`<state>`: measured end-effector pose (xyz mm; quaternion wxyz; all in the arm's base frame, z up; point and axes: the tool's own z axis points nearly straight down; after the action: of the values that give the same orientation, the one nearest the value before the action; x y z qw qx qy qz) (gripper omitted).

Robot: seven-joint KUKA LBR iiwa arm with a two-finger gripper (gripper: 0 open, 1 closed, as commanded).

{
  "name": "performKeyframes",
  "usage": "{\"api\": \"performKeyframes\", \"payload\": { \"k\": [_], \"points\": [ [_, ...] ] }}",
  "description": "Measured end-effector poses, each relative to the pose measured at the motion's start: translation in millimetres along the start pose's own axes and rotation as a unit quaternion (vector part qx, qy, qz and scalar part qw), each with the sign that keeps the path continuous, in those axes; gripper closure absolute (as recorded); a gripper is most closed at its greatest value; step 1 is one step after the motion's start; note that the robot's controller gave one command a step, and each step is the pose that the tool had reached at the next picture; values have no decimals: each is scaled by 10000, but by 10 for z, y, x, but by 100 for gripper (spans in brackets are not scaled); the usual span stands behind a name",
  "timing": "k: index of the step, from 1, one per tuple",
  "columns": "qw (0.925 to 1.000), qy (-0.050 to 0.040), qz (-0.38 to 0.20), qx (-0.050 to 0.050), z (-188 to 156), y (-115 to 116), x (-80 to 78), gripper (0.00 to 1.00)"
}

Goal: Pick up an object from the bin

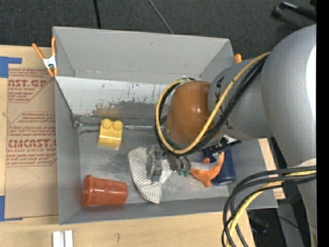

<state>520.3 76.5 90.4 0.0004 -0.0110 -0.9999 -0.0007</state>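
My gripper (154,168) hangs under the arm's brown dome, low in the bin's front middle. It is down on a crumpled white cloth with grey stripes (144,181), which spreads from under it toward the front wall. Just to its right lies an orange, claw-shaped plastic thing (206,175), and behind that a dark blue thing (225,170) partly hidden by the arm. A yellow two-stud building brick (110,133) sits apart at the back left.
A red-orange plastic cup (104,191) lies on its side in the front left corner. The arm and its cables cover the bin's right side. Bare floor lies between the brick, the cup and the cloth.
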Motion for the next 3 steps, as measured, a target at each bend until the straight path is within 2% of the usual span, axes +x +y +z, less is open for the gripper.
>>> {"api": "performKeyframes", "payload": {
  "k": [1,2,3],
  "points": [
    [10000,0,2,-1,0,0,0,100],
    [9996,35,-271,17,-164,55,30,100],
    [9982,-29,-602,1,-482,147,53,100]
  ]
}}
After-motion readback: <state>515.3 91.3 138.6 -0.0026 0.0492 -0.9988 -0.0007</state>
